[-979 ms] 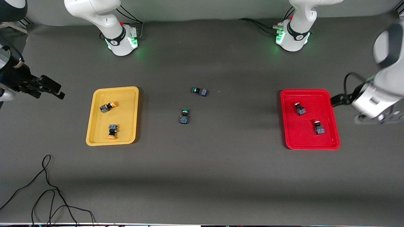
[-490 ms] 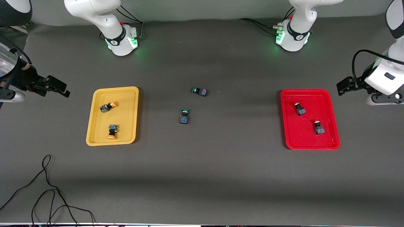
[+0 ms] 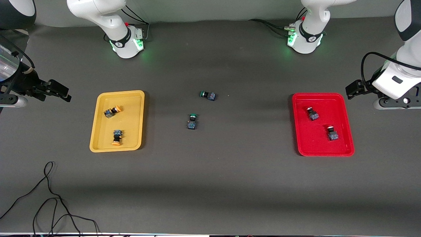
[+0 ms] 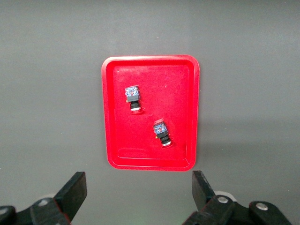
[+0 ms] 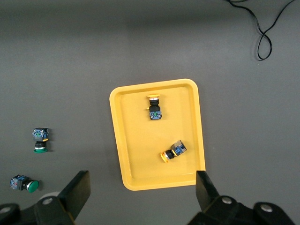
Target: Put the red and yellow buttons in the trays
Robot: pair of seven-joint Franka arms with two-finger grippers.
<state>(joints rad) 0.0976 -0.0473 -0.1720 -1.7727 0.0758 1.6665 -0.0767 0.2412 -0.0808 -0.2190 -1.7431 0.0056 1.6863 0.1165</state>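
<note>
The yellow tray [image 3: 131, 112] holds two yellow-capped buttons [image 3: 112, 111] [image 3: 117, 137]; the right wrist view shows the tray [image 5: 136, 150] and both buttons [image 5: 154, 108] [image 5: 173, 152]. The red tray [image 3: 320, 143] holds two red-capped buttons [image 3: 312, 114] [image 3: 332, 133]; the left wrist view shows the tray [image 4: 178, 93] and both buttons [image 4: 133, 97] [image 4: 162, 133]. My left gripper [image 3: 353, 89] [image 4: 138, 194] is open and empty, over bare table beside the red tray. My right gripper [image 3: 57, 90] [image 5: 143, 194] is open and empty, over bare table beside the yellow tray.
Two green-capped buttons [image 3: 208, 95] [image 3: 192, 121] lie on the dark mat between the trays, also in the right wrist view [image 5: 40, 139] [image 5: 24, 183]. A loose black cable [image 3: 49, 194] lies near the front edge at the right arm's end.
The left arm has swung up and away from the red tray's edge and steadied. The right gripper has shifted slightly. Buttons and trays have not moved.
</note>
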